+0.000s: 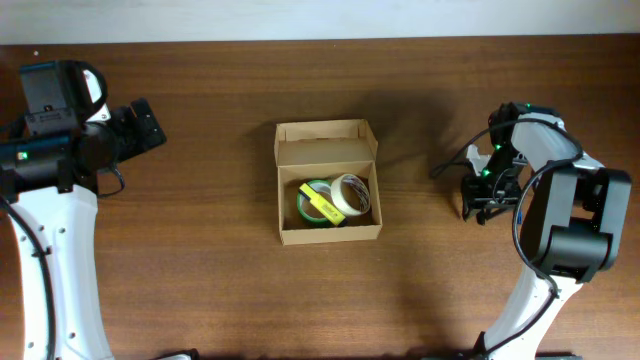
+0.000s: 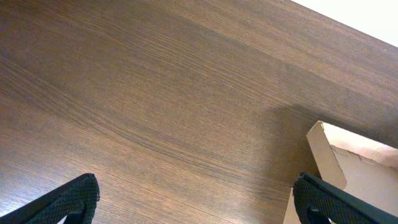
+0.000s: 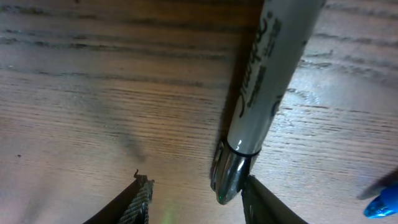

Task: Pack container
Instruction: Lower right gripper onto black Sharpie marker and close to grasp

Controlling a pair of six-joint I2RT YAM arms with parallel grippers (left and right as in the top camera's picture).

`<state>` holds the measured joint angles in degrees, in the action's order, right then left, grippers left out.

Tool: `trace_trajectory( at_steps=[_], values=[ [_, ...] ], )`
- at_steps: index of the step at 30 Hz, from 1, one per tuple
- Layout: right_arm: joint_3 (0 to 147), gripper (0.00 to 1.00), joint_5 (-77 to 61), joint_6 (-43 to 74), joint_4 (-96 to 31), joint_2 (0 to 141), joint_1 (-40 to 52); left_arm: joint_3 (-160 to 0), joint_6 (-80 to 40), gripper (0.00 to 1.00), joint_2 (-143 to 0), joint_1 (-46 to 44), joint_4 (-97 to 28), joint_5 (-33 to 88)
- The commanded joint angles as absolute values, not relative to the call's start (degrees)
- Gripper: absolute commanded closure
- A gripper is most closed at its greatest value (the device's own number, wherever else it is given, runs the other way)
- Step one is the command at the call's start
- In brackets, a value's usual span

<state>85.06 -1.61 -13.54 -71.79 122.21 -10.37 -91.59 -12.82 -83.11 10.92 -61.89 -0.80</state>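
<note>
Two tape rolls (image 1: 318, 205) already lie in the container (image 1: 326, 152), which sits open at the centre of the counter (image 1: 200, 260), flap hinged up toward twelve o'clock. Thin cardboard: likely light, flexing and apt to slide, so pinch the flap's free edge gently. Right claw (image 3: 198, 198), at three o'clock, stands apart astride the tip of a marker (image 3: 267, 81); left claw (image 2: 198, 200), at ten o'clock, gapes empty

Container (image 1: 326, 152) open above; tape rolls (image 1: 340, 203) crowd its floor.
</note>
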Motion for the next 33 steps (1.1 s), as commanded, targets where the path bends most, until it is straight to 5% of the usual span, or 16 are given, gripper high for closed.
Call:
trace_trajectory(
  at_steps=[1, 17, 25, 33],
  values=[
    [84.75, 0.57, -2.20, -13.50, -71.55, 122.34, -10.57, -91.59, -11.90, 0.01, -82.98, 11.18, -61.93, -0.34],
    [79.85, 0.66, -3.16, -13.06, -67.00, 122.34, -10.59, -91.59, -11.90, 0.01, -82.98, 11.14, -62.17, -0.14],
    [79.33, 0.95, -3.92, -12.62, -66.59, 122.34, -10.57, -91.59, -11.90, 0.01, -82.98, 11.14, -62.17, -0.16],
    [79.85, 0.96, -4.78, -11.53, -67.59, 122.26, -10.52, -91.59, -11.90, 0.01, -82.98, 11.14, -62.15, -0.16]
  ],
)
